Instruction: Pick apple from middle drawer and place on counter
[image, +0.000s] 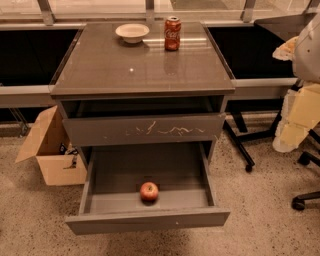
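The apple (149, 191), small, red with yellowish patches, lies near the front of the open middle drawer (148, 220), a wide shallow grey drawer pulled far out. The counter (140, 62) is the glossy grey-brown top of the cabinet. My gripper (289, 131) shows as a pale cream shape on the white arm at the right edge. It hangs well to the right of the cabinet, apart from the drawer and the apple.
A white bowl (132, 32) and a red cola can (172, 33) stand at the back of the counter. The drawer with white scratches (145, 130) is above the open one. An open cardboard box (50, 150) sits on the floor left. Chair legs (299, 201) are on the right.
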